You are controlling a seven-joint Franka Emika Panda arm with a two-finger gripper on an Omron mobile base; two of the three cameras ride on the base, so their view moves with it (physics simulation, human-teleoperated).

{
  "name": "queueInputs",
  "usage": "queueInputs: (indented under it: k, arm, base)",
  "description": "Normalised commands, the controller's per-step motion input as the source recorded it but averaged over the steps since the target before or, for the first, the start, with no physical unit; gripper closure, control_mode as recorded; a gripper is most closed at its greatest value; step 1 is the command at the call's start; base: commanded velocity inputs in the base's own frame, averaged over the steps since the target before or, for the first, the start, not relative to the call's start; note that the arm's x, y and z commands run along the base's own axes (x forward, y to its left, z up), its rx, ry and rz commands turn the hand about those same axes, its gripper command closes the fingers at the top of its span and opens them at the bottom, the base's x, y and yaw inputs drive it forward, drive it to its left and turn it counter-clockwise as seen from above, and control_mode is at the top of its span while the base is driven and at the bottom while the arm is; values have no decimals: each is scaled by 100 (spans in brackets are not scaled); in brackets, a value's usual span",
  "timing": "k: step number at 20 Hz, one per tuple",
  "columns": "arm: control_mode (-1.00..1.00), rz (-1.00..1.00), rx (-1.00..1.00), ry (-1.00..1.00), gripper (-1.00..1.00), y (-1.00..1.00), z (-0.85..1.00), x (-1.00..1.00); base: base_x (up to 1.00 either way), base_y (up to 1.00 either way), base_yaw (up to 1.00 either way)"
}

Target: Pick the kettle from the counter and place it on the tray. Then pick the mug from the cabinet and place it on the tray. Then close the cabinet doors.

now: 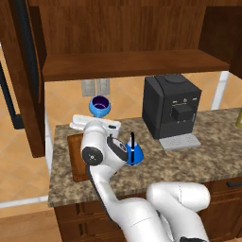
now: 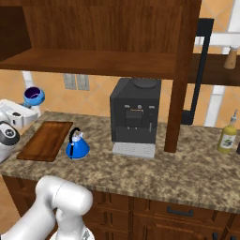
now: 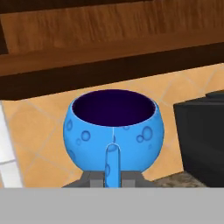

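- My gripper (image 3: 113, 177) is pinched on the handle of the mug (image 3: 114, 129); in the hand view the two dark fingertips (image 3: 90, 178) sit tight on either side of that handle at 6 o'clock.
- I see the mug held in the air, upright, its dark purple inside facing up, below the cabinet (image 1: 127, 28) shelf and in front of the tan tiled wall.
- In the left base view the mug (image 1: 100, 107) hangs above the far end of the tray (image 1: 75, 158), at about 12 o'clock from my wrist.
- The counter (image 2: 187, 159) is speckled brown-grey granite over dark wooden drawers.
- The tray (image 2: 46, 139) lies flat at the counter's left end in the right base view.
- The kettle (image 2: 77, 145) stands upright on the granite just beside the tray, at 3 o'clock from it, not on it.
- A black coffee machine (image 2: 135, 115) stands at 2 o'clock from the kettle, against the wall.
- A yellow bottle (image 2: 228, 134) stands near the counter's right end.
- The cabinet doors (image 1: 23, 71) stand open, long black bar handles showing.
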Motion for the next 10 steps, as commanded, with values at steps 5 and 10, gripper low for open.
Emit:
queueInputs:
  k: [5, 10]
  arm:
    - [-100, -2, 11, 10, 100, 2, -33, 1]
    - [-100, -1, 8, 7, 100, 3, -36, 26]
  base:
    - [0, 0, 0]
    - [0, 0, 0]
